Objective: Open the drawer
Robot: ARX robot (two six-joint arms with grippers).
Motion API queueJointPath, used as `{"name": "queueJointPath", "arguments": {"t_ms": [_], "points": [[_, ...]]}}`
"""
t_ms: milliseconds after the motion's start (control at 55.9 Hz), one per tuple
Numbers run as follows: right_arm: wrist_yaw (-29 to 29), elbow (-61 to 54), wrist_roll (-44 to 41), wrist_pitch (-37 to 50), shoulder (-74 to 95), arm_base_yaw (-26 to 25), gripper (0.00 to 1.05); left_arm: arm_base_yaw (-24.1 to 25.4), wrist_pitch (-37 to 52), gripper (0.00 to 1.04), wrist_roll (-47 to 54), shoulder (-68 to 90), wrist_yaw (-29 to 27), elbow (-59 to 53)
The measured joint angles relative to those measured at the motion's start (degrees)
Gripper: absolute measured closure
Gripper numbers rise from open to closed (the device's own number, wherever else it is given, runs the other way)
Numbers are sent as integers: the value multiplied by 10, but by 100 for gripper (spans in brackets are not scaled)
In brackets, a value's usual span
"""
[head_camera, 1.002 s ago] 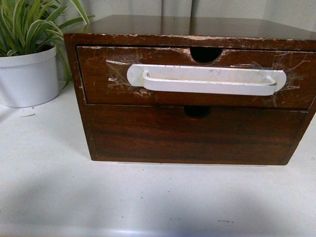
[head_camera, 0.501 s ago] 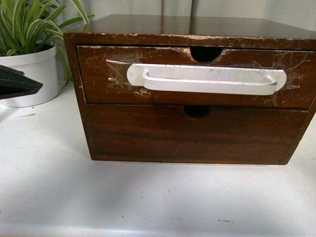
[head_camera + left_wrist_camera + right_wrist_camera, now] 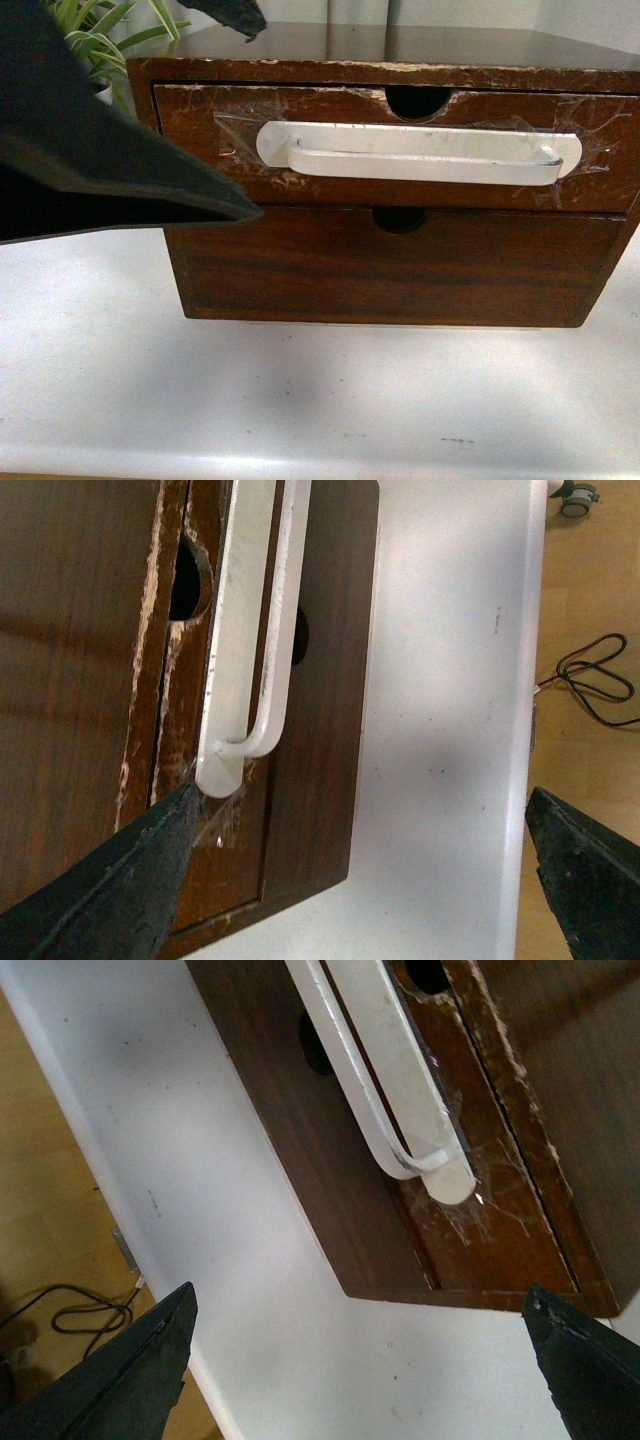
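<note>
Fingers [image 3: 130, 880] of the left gripper [image 3: 362, 795]: spread wide, nothing held. In its wrist view one tip lies just beside the left end of the handle [image 3: 420, 153]. Whether it touches the handle or the tape [image 3: 235, 150] there cannot be told. The other tip hangs out past the near edge of the table [image 3: 300, 400]. In the front view one finger fills the left side, its tip over the chest's left edge at the seam between the two drawers. The second tip shows at the top, over the left part of the chest [image 3: 400, 45].

Right gripper [image 3: 360, 1295]: seen only in its own wrist view. Fingers wide apart, nothing between them. One tip lies at the chest's right edge in that view, the other over the table near its front edge. The right end of the handle lies in that view, beyond the gap.

Drawer [image 3: 330, 105]: upper of two in the chest, which stands on the white table. Front scratched and dark, seated within the frame, with no opening visible. The long white handle runs across it, taped at both ends, under a semicircular notch [image 3: 417, 100] in the top edge.

Lower drawer [image 3: 400, 270]: plain dark wood, no handle, closed.

Other items: plant [image 3: 105, 30] at far left, mostly hidden by the finger; cable [image 3: 600, 680] on the floor beyond the table's near edge.
</note>
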Motion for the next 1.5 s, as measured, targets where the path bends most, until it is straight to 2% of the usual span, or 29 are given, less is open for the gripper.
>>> {"name": "queueJointPath", "arguments": {"t_ms": [250, 590, 930, 1502], "points": [[-54, 3, -1, 42, 51, 4, 9, -17, 28, 6, -56, 52, 38, 14], [-119, 3, 17, 103, 98, -11, 9, -5, 62, 6, -116, 104, 63, 16], [-130, 3, 28, 127, 144, -15, 9, 16, 80, 6, -134, 135, 73, 18], [-127, 14, 37, 152, 200, -1, 9, 15, 90, 6, -138, 161, 75, 31]]}}
